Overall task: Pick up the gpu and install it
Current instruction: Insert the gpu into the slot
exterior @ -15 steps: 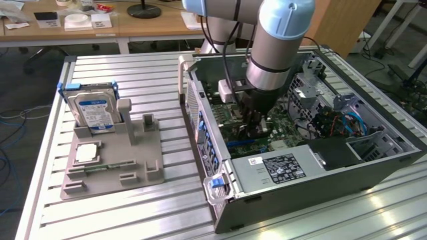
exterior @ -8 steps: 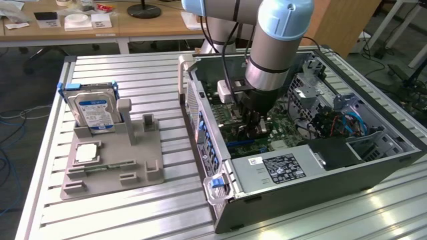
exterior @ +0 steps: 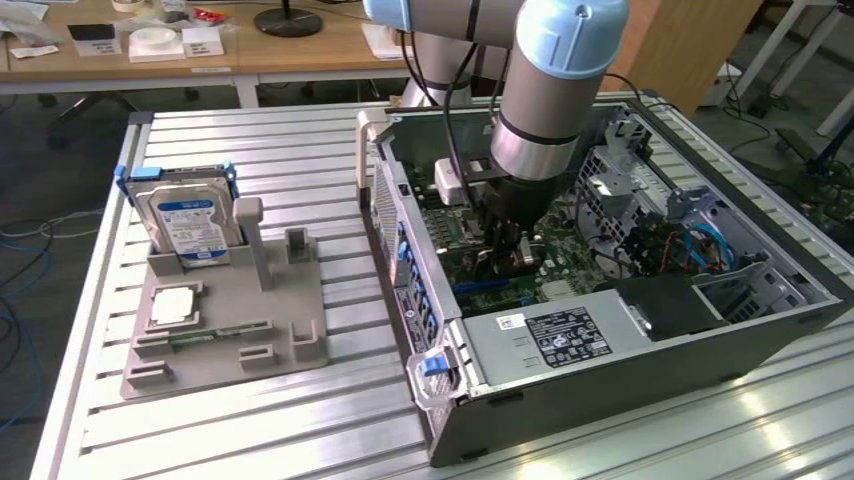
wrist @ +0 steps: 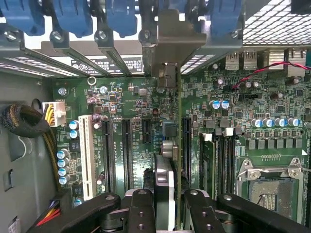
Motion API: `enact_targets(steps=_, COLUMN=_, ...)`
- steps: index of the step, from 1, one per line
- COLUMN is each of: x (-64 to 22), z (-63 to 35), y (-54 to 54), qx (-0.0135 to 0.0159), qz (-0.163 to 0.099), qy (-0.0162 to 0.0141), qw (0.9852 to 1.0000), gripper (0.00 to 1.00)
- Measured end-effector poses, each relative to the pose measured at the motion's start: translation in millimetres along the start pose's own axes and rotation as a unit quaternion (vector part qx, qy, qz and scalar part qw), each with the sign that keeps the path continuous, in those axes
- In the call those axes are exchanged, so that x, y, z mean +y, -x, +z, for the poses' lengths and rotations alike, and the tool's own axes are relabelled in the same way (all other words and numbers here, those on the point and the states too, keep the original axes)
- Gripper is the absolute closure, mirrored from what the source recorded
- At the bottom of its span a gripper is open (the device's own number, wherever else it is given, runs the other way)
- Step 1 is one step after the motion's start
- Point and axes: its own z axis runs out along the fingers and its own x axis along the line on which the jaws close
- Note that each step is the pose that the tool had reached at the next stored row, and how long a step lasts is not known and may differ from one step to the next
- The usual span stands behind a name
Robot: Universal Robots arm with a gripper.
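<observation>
Gpu (wrist: 167,145) edge-on, base hidden by claw (wrist: 165,204).

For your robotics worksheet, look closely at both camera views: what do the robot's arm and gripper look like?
The arm is a thick grey tube with light blue caps at its joints and a shiny silver ring near the wrist. Black cables run down beside it. A small pale box sits at the wrist. The gripper is black, built from jointed bar links with round pivot pins.

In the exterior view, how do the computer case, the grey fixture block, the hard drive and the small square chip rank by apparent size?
1. computer case
2. grey fixture block
3. hard drive
4. small square chip
</observation>
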Motion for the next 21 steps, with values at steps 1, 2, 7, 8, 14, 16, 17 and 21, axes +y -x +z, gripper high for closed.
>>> enact_targets(steps=1, x=0.0, z=0.0, y=0.0, qx=0.0001, qz=0.000, qy=0.0001, qw=1.0000, gripper=0.72)
enact_targets(steps=2, x=0.4, z=0.2, y=-0.1, qx=0.0002, qz=0.000, qy=0.0001, qw=1.0000, gripper=0.72)
enact_targets(steps=7, x=1.2, z=1.1, y=-0.1, qx=0.0000, qz=0.000, qy=0.0000, qw=1.0000, gripper=0.72)
enact_targets(steps=8, x=1.2, z=1.8, y=-0.1, qx=0.0000, qz=0.000, qy=0.0001, qw=1.0000, gripper=0.72)
enact_targets(steps=14, x=1.8, z=4.5, y=-0.3, qx=0.0002, qz=0.000, qy=0.0007, qw=1.0000, gripper=0.72)
enact_targets(steps=16, x=1.8, z=5.7, y=-0.3, qx=-0.0002, qz=0.000, qy=0.0007, qw=1.0000, gripper=0.72)
enact_targets(steps=17, x=1.9, z=6.6, y=-0.3, qx=-0.0004, qz=0.000, qy=0.0008, qw=1.0000, gripper=0.72)
enact_targets(steps=21, x=2.3, z=9.8, y=-0.5, qx=-0.0013, qz=0.000, qy=0.0017, qw=1.0000, gripper=0.72)
